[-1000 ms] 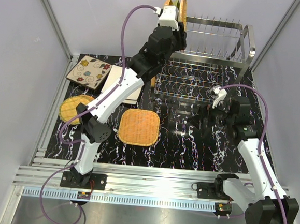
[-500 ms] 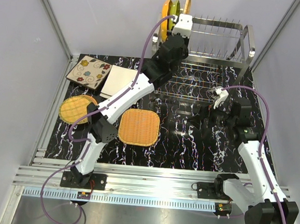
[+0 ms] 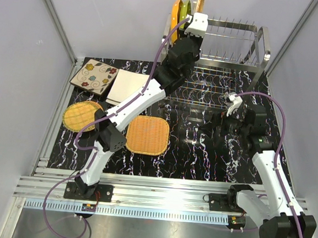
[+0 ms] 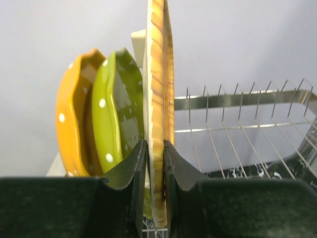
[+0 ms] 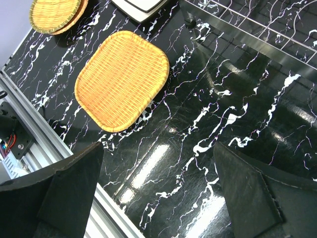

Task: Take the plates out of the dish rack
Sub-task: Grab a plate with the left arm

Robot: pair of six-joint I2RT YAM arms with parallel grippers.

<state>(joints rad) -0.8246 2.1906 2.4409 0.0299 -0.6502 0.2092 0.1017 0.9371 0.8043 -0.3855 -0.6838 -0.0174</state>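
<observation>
At the dish rack's left end, your left gripper pinched the upright wicker plate beside the green plate and orange dotted plate. Four unloaded plates lay on the table, so four were left. Your right gripper hung spread and empty.

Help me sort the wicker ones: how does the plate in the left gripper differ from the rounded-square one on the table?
The racked wicker plate stands on edge in the dish rack; the rounded-square wicker plate lies flat on the table. The left gripper clamps the racked wicker plate; nothing touches the rounded-square wicker plate. Both are orange-tan woven wicker.
</observation>
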